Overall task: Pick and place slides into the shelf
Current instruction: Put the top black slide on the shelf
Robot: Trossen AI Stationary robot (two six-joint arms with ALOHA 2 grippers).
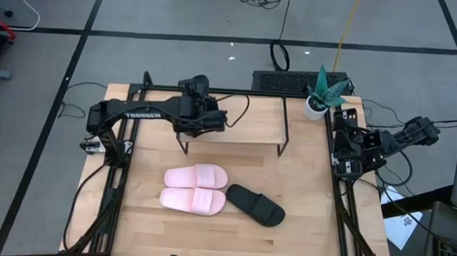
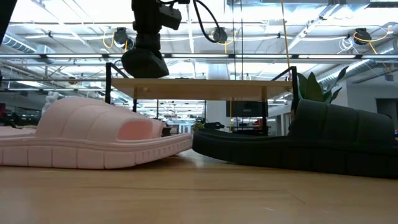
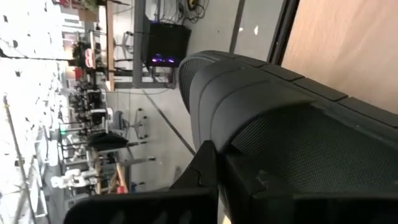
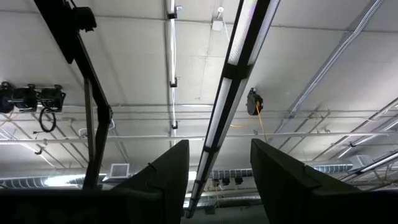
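While the left arm reaches across the upper middle of the high view, its left gripper (image 1: 213,119) sits at the left end of the shelf (image 1: 252,121), over the light top board. Its own wrist view shows a black slide (image 3: 292,130) filling most of the frame, with a dark finger (image 3: 202,177) pressed against the strap, so the fingers are pinched on that slide; the wooden board runs along the upper right corner of that view. From the low view the gripper (image 2: 144,59) hangs just above the shelf's (image 2: 205,87) left end.

Lower in the high view, in the centre of the table (image 1: 309,226), two pink slides (image 1: 196,189) lie side by side and touching, the upper one (image 1: 197,176) just beside the lower one (image 1: 193,201). A second black slide (image 1: 256,205) lies angled to their right, its heel end close to the pink pair. All three are well apart from the shelf and from the left gripper.

At the right edge of the table the right arm waits, folded, with the right gripper (image 1: 420,130) just inside the table edge; its wrist view looks at the ceiling, and its two fingers (image 4: 171,171) stand spread apart with nothing between them. A potted plant (image 1: 323,94) stands just off the shelf's right end, between shelf and right arm.
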